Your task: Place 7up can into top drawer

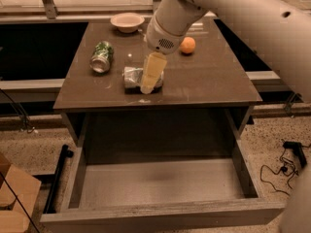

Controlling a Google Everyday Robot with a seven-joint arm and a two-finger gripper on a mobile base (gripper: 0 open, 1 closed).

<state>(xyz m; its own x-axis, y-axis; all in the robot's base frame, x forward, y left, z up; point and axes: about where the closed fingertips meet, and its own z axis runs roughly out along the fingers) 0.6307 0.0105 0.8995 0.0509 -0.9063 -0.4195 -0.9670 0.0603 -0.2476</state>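
Straight to the pincer (147,85): hangs low over the middle of the desk (209,84), pale and tilted, tip pointing down and slightly left, overlapping the right half of the 7up can (131,77). Cannot tell how wide open, nor whether touching or gripping anything. On to the can itself: lies on its side, dented, long axis left to right, set back from the desk's front edge with a strip of bare top between. Off to its left and a little further back, a darker green can (101,57), also on its side, apart from it. Up near the back edge, a pale bowl (127,22); right of the pincer's wrist, an orange (187,45), well apart from the 7up can. Wide bare stretch across the desk's right half, out to the right and front edges. Sweeping in from the upper right, the thick white arm (243,13), crossing above the back right corner. Below the front edge, the top drawer (160,183), pulled far out, open upward, with flat grey floor bare from side wall to side wall and the long front panel nearest the camera.
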